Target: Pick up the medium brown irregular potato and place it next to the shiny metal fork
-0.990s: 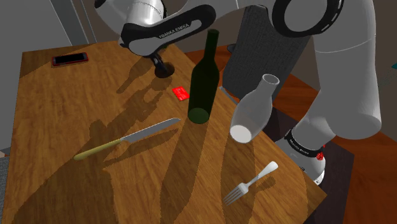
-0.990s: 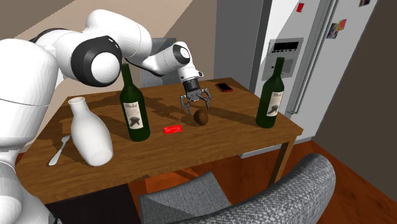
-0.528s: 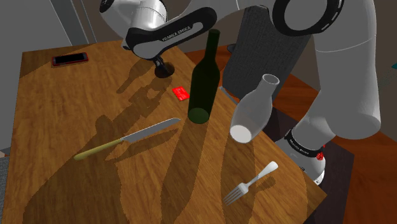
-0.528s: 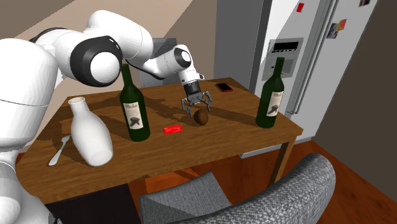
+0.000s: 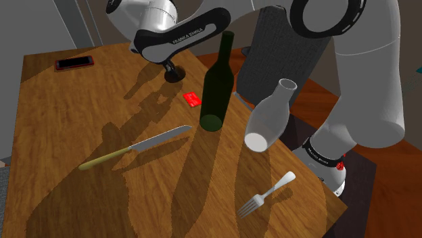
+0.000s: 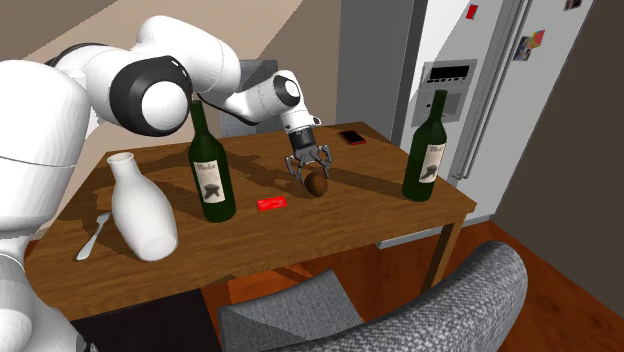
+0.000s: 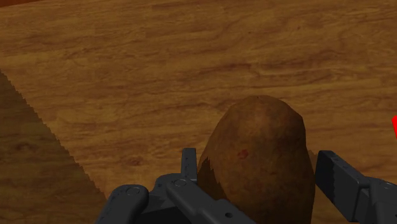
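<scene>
A brown, lumpy potato point(image 7: 261, 159) rests on the wooden table point(image 6: 380, 205), also seen in the second exterior view point(image 6: 317, 185). My black gripper point(image 7: 257, 159) has come down over it, with one finger at each side, open around the potato. In the second exterior view the gripper point(image 6: 313, 178) points straight down at the table's middle. From the shoulder view, the potato shows below the hand point(image 5: 174, 73). The pale metal fork point(image 5: 267, 194) lies near the table's close corner, by the white vase point(image 6: 143, 210) and fork point(image 6: 92, 237) at the second exterior view's left.
A dark green bottle point(image 5: 216, 84) and the white vase point(image 5: 270, 115) stand between the potato and the fork. A red card point(image 5: 193, 99), a knife point(image 5: 135, 147) and a phone point(image 5: 74, 63) lie on the table. A second bottle point(image 6: 425, 150) stands near the fridge-side edge.
The gripper has dropped lower over the potato, and its fingers, still wide apart, have come down around the potato's sides. The potato has not moved.
</scene>
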`<state>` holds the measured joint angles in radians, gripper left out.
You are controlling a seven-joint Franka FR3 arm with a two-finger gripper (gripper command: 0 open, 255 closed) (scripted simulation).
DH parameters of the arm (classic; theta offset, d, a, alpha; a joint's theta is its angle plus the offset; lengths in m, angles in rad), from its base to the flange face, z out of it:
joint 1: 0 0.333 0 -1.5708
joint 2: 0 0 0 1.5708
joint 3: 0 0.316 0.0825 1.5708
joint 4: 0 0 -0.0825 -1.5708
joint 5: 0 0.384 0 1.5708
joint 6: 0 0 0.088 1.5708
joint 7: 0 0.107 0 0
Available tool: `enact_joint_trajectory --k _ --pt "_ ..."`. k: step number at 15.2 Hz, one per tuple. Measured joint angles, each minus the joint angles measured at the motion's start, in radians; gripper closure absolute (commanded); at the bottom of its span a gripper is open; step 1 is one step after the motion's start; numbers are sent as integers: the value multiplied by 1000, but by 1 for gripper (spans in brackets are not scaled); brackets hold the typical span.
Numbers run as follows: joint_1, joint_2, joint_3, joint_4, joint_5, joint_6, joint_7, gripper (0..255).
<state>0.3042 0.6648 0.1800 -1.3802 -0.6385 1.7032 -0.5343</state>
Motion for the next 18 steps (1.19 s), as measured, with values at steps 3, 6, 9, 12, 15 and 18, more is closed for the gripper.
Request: enact_joint_trajectory --k 3,6,9,12,15,18 --pt "1 1 0 1 0 0 1 255" --pt "0 1 0 4 0 -4 -2 255" --pt "1 -10 0 14 3 -25 -16 255" --pt "2 -22 1 36 7 -53 -33 255" --pt "5 -34 3 54 11 -80 -47 255" --pt "5 -51 4 63 15 -102 -60 255"
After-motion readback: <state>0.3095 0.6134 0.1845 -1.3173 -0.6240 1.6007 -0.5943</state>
